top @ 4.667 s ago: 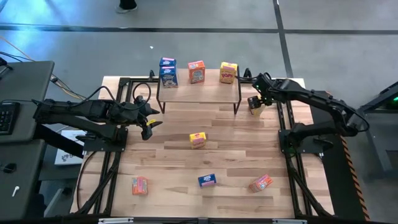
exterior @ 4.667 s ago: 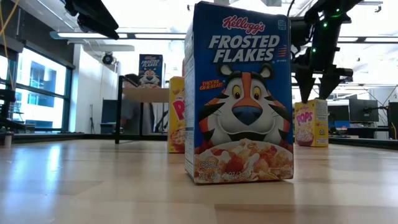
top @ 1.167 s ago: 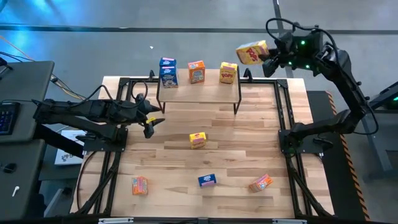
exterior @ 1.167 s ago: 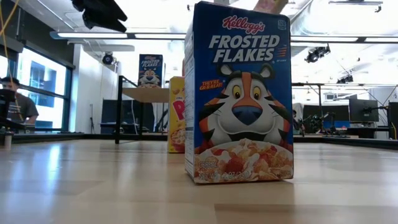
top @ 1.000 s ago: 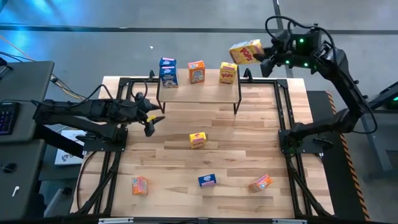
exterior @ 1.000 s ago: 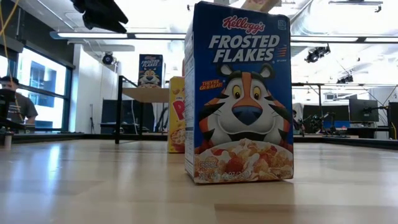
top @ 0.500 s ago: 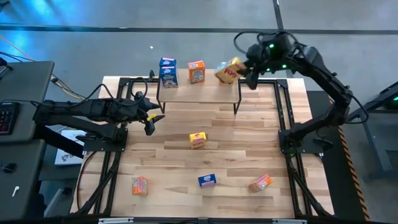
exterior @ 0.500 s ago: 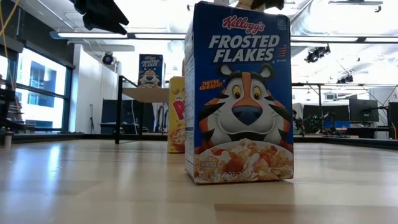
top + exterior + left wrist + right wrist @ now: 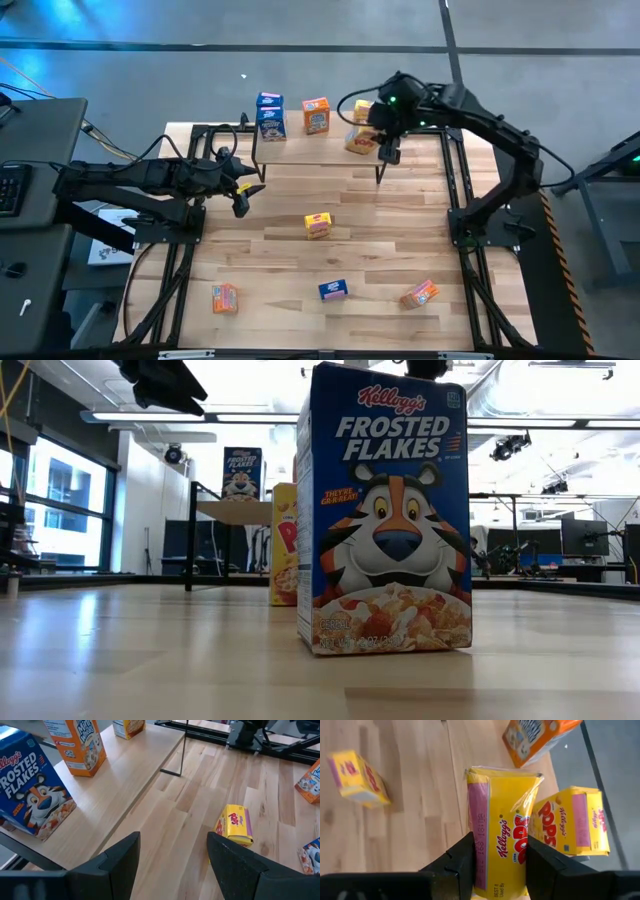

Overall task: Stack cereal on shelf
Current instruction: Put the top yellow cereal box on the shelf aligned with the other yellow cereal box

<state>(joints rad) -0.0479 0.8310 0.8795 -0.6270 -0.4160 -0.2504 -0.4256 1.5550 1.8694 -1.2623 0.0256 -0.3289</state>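
Upper centre of the high view: right gripper (image 9: 372, 137) clamped on a yellow cardboard cereal box (image 9: 359, 140), over the wood-topped, black-legged shelf (image 9: 300, 147), beside another yellow box (image 9: 572, 822). Risk judged: lowering could knock that neighbour over. Left gripper (image 9: 243, 193) waited half-open, centre-left.

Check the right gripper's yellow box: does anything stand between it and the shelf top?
Nothing visible stands between the yellow box in the right gripper and the shelf. Another yellow box stands just beside it.
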